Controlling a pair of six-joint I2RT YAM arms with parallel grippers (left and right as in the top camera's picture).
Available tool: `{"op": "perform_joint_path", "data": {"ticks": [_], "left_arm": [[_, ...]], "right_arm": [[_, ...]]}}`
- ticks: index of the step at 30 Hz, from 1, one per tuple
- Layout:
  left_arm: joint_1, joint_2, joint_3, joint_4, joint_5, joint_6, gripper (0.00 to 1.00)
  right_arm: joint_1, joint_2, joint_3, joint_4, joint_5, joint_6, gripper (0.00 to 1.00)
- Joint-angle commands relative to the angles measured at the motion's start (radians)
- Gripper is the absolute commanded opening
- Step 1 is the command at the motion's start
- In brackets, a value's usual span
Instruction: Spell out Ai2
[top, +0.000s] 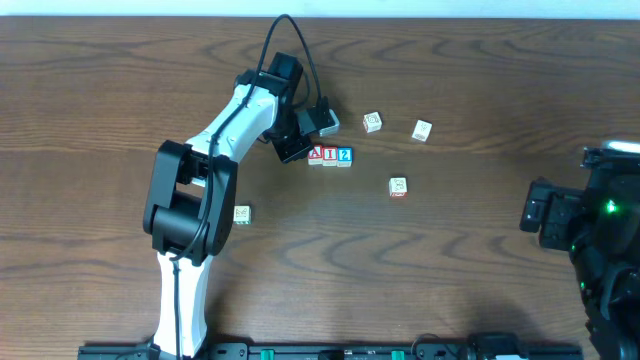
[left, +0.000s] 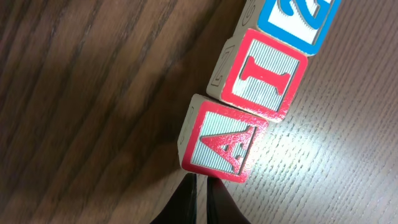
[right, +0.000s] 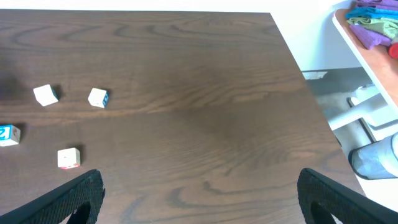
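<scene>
Three letter blocks lie in a row on the wooden table: a red A block (top: 316, 154), a red I block (top: 330, 155) and a blue 2 block (top: 344, 155), touching side by side. In the left wrist view the A block (left: 219, 144), I block (left: 264, 76) and 2 block (left: 298, 18) are in the frame. My left gripper (left: 200, 186) is shut and empty, its tips right at the A block's outer edge; it also shows in the overhead view (top: 293, 148). My right gripper (right: 202, 193) is wide open and empty, far right of the row.
Loose blocks lie at the back right (top: 373, 122) (top: 423, 129), one in front of the row (top: 398, 187), and one by the left arm's middle. The right arm (top: 585, 215) sits at the table's right edge. A side table with cloths (right: 373, 31) stands beyond.
</scene>
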Motion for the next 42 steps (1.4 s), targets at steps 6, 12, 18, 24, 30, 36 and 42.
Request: {"op": "perform_joint_path", "data": {"ticks": [6,12,18,24,30,36,42], "left_arm": [[0.0,-0.023,0.011,-0.006,-0.023,-0.011,0.08],[0.004,-0.024,0.013,-0.007,-0.182,-0.014,0.06],[0.029,-0.079,0.053,-0.019,-0.214,-0.083,0.06],[0.072,-0.252,0.068,-0.026,-0.213,-0.112,0.16],[0.081,-0.426,0.068,-0.064,-0.202,-0.132,0.4],[0.079,-0.583,0.068,-0.15,-0.202,-0.135,0.65],[0.079,-0.681,0.068,-0.211,-0.201,-0.136,0.73]], "right_arm": [[-0.013,0.002,-0.005,0.0,0.002,-0.012,0.99],[-0.013,0.002,-0.005,0.012,-0.013,-0.012,0.99],[-0.013,0.003,-0.005,0.076,-0.013,-0.012,0.99],[-0.013,0.003,-0.005,0.134,-0.013,-0.012,0.99],[-0.013,0.003,-0.005,0.137,-0.012,-0.012,0.99],[-0.013,0.003,-0.005,0.134,-0.012,-0.012,0.99],[-0.013,0.003,-0.006,0.113,-0.012,-0.012,0.99]]}}
